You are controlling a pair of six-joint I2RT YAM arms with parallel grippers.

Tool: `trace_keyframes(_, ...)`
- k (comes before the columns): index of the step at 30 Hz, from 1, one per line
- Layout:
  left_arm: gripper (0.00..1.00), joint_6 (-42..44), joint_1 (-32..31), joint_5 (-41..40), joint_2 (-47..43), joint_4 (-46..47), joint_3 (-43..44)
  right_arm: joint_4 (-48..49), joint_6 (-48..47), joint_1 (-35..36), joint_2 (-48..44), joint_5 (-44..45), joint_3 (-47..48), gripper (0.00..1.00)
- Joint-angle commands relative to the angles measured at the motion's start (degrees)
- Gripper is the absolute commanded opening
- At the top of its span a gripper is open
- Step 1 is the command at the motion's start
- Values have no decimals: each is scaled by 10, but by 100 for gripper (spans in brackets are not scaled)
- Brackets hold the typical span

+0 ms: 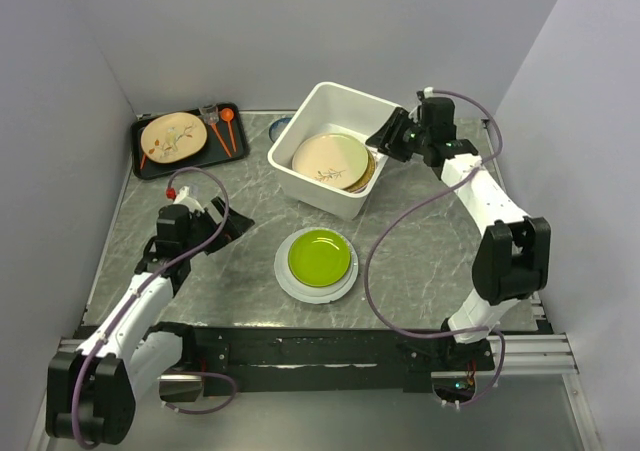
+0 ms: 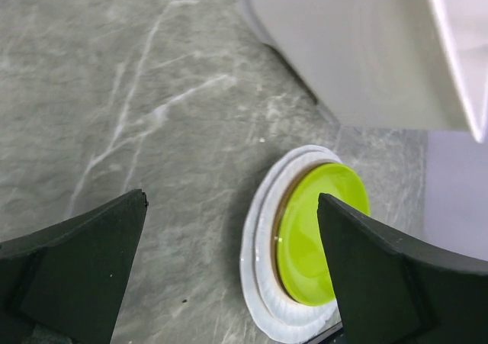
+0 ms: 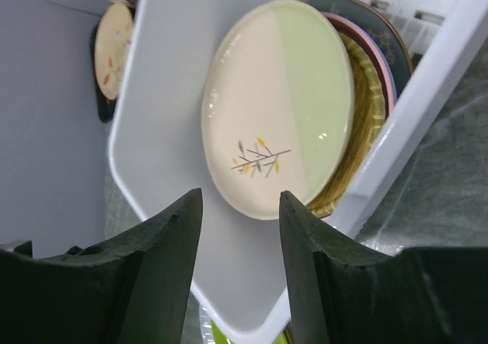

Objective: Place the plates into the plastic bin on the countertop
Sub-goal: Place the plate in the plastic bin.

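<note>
- Bin (image 1: 318, 197) sits on the desk (image 1: 420, 261), back centre, turned at an angle.
- Inside the bin is a tilted stack of plates, leaning toward its right wall.
- Cream plate (image 3: 274, 107) with a small twig print is on top of the stack. Under it are a woven yellow plate (image 3: 367, 130), then a pink plate (image 3: 379, 62), then a dark one whose edge only just shows.
- Right gripper (image 3: 238, 199) hangs at the bin's right rim and points in at the cream plate. Its jaws are part open with nothing between them.
- Green plate (image 1: 319, 257) lies on a white plate (image 1: 287, 283) on the desk, in front of the bin and apart from it.
- Left gripper (image 2: 232, 207) is above bare desk to the left of the green plate. Its jaws are wide and hold nothing.
- Black tray (image 1: 145, 163) is at the back left corner. It carries a cream patterned plate (image 1: 174, 137) and some orange utensils (image 1: 228, 133).
- A small blue dish (image 1: 280, 126) peeks out behind the bin's left corner.
</note>
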Motion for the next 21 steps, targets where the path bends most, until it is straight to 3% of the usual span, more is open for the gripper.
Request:
trace_keyframes(1, 99, 25, -9, 45, -24, 32, 10, 37, 5, 0, -53, -10, -9, 53)
trace_keyframes(21, 98, 25, -163, -1, 78, 72, 66, 18, -21, 50, -232, 58, -239, 52)
